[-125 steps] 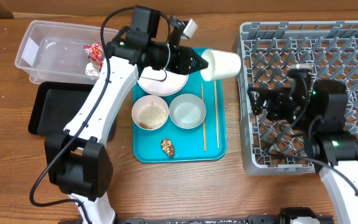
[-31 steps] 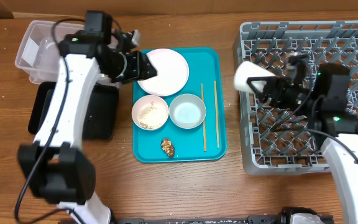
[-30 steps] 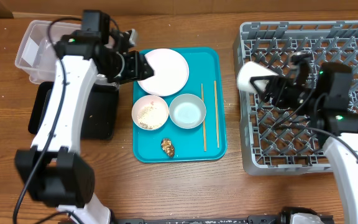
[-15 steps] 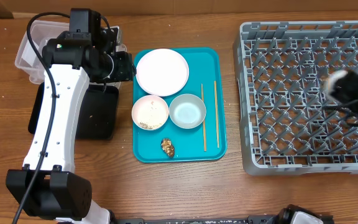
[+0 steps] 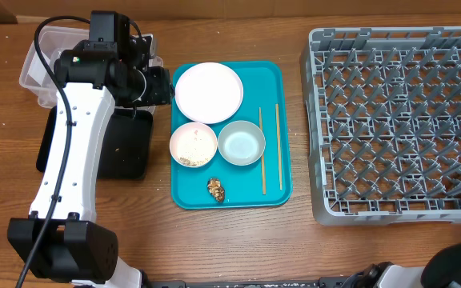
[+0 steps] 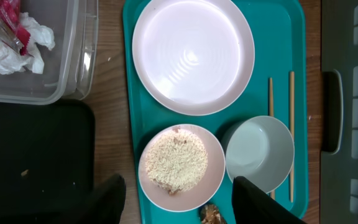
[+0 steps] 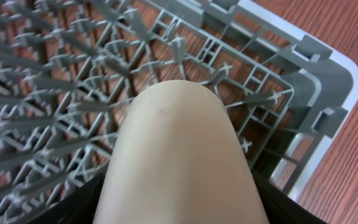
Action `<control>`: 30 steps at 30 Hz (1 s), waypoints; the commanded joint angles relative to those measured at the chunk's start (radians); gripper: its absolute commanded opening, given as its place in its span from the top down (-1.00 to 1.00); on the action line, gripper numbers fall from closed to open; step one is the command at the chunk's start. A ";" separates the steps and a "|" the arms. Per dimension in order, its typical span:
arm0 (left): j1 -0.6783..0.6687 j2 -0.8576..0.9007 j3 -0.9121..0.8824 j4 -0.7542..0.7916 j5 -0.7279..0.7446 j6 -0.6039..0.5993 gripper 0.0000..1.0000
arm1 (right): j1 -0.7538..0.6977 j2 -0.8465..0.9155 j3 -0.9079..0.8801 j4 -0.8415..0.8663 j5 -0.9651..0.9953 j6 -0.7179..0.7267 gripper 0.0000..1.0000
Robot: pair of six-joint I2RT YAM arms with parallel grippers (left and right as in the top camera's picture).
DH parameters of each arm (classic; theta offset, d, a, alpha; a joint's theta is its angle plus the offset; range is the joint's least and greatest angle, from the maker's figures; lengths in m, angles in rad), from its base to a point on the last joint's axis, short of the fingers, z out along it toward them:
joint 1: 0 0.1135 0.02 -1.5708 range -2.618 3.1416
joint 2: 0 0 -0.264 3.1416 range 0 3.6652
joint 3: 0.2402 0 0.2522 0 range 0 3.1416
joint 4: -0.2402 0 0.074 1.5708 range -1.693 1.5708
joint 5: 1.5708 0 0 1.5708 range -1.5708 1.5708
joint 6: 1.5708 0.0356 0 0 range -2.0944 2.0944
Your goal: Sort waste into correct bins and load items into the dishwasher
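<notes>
In the right wrist view my right gripper (image 7: 182, 208) is shut on the small white cup (image 7: 179, 149), held over a corner of the grey dishwasher rack (image 7: 278, 74). Overhead, that arm shows only at the right edge beside the rack (image 5: 390, 120). My left gripper (image 5: 162, 84) is open and holds nothing; in its wrist view it (image 6: 179, 205) hovers above the white bowl of rice (image 6: 181, 165). The white plate (image 6: 193, 55), pale-blue bowl (image 6: 260, 149), chopsticks (image 6: 270, 124) and brown lump (image 6: 211, 214) lie on the teal tray. The red-and-white wrapper (image 6: 5, 25) lies in the clear tub (image 5: 34, 68).
The teal tray (image 5: 278, 188) sits between the bins and the rack. A shallow black tray (image 5: 122, 152) lies in front of the clear tub, partly under my left arm. Bare wooden table runs along the front edge.
My right arm has carried the cup rightward across the rack to the overhead view's edge. My left arm has drawn back left from the plate, its jaws gone from shut to about half open.
</notes>
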 commanded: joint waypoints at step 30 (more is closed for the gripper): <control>0.004 -0.019 0.013 -0.018 -0.006 0.015 -0.30 | -0.039 0.147 0.207 -0.077 -0.170 0.034 -0.60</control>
